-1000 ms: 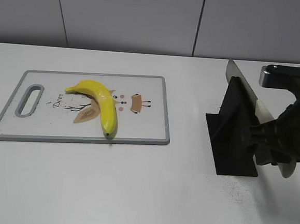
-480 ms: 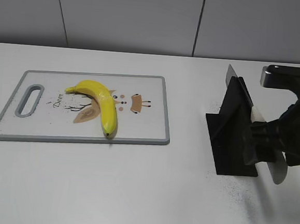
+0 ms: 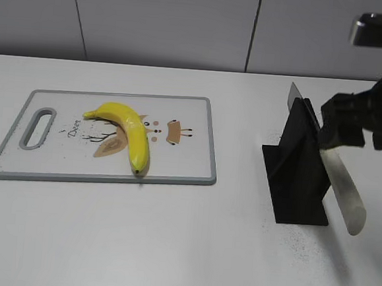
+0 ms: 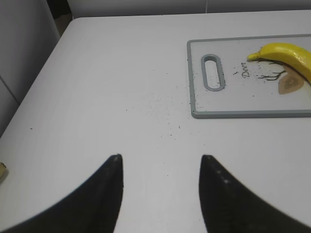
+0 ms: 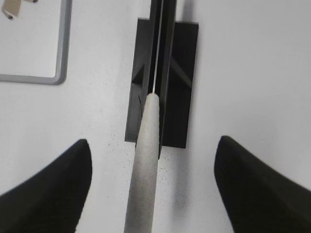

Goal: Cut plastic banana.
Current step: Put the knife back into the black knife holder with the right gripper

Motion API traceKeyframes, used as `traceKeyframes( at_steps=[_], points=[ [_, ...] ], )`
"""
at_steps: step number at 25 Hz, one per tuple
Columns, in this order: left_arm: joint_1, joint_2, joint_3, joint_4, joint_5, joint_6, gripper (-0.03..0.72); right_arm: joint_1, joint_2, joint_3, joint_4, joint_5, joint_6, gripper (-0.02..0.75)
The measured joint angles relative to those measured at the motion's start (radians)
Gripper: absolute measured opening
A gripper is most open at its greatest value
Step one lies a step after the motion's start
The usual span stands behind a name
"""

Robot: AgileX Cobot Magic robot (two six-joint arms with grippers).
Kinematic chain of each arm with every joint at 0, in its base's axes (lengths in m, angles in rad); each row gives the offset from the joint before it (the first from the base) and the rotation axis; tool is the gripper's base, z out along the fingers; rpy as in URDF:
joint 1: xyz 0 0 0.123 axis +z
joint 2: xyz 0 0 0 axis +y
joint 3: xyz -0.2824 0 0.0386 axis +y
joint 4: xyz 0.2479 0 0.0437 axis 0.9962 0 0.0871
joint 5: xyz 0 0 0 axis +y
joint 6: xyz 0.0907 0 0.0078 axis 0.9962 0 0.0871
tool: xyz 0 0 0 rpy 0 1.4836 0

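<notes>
On the cutting board (image 3: 186,116) lies the banana (image 3: 129,130), untouched. Well right, the knife (image 3: 341,185) sits in its black stand (image 3: 298,174). The exterior high view shows the right gripper (image 5: 150,182) spread wide above the handle; the left gripper (image 4: 162,177) gapes empty.

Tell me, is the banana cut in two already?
No, the banana lies whole on the board, and the knife sits in its stand.

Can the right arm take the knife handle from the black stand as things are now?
Probably yes. The knife handle sticks out of the black stand below the open jaws of the right gripper, and nothing lies between them. The jaws do not touch it yet.
</notes>
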Motion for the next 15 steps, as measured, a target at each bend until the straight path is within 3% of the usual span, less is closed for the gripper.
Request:
traceKeyframes(
  at_steps=[8, 15],
  points=[
    [0.0, 0.0, 0.0, 0.0, 0.0, 0.0, 0.49, 0.0, -0.183, -0.076, -0.017, 0.119, -0.101, 0.608],
    [0.0, 0.0, 0.0, 0.0, 0.0, 0.0, 0.49, 0.0, -0.447, 0.074, -0.039, 0.21, -0.115, 0.599]
  ],
)
